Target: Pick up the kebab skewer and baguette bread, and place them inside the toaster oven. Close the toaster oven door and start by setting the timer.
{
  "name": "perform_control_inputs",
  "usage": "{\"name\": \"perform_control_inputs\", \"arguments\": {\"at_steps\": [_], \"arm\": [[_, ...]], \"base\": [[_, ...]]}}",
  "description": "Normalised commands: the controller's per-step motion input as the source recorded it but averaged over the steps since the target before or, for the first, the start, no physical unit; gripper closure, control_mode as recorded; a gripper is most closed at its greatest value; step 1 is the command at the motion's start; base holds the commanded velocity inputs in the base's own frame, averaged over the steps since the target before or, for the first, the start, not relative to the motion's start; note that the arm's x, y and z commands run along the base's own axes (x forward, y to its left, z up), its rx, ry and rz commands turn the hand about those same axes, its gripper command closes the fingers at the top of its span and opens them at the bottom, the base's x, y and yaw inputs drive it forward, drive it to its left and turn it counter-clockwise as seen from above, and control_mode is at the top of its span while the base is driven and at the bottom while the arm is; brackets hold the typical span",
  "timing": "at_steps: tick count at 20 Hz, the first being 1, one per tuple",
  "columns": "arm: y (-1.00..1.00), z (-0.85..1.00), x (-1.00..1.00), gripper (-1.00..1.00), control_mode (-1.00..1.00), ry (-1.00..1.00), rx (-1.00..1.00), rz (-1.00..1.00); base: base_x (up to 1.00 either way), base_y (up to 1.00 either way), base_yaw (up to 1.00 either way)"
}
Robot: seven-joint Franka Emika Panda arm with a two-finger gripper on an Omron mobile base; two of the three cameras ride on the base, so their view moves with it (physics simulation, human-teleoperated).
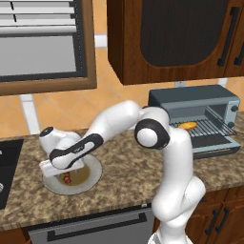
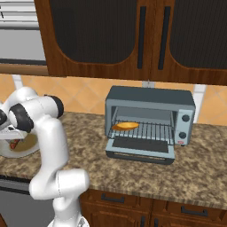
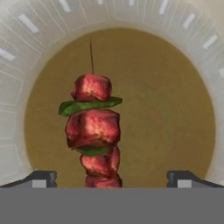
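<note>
while two-finger gripper (image 3: 111,179) hangs wide open, holding nothing, thin skewer of dark red meat chunks and green slices (image 3: 92,133) lies on white ribbed plate (image 3: 26,52), centre of hand view. judged light, stiff, chunks slippery; grasp across middle chunk. golden-orange loaf (image 2: 125,126) on oven rack.

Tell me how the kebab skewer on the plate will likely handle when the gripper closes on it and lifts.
The kebab skewer looks stiff: a thin straight stick through blocky meat chunks. It probably weighs little, being small against the plate. Gripped by its chunks, it may twist or tilt.
</note>
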Motion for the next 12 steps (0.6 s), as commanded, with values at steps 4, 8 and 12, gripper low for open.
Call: {"name": "perform_control_inputs", "arguments": {"at_steps": [4, 8, 12], "arm": [[0.0, -0.19, 0.06, -1.0, -1.0, 0.0, 0.0, 0.0], [0.0, -0.18, 0.06, -1.0, -1.0, 0.0, 0.0, 0.0], [0.0, -0.25, 0.0, 1.0, -1.0, 0.0, 0.0, 0.0]], "base": [[0.0, 0.0, 0.0], [0.0, 0.0, 0.0], [0.0, 0.0, 0.0]]}}
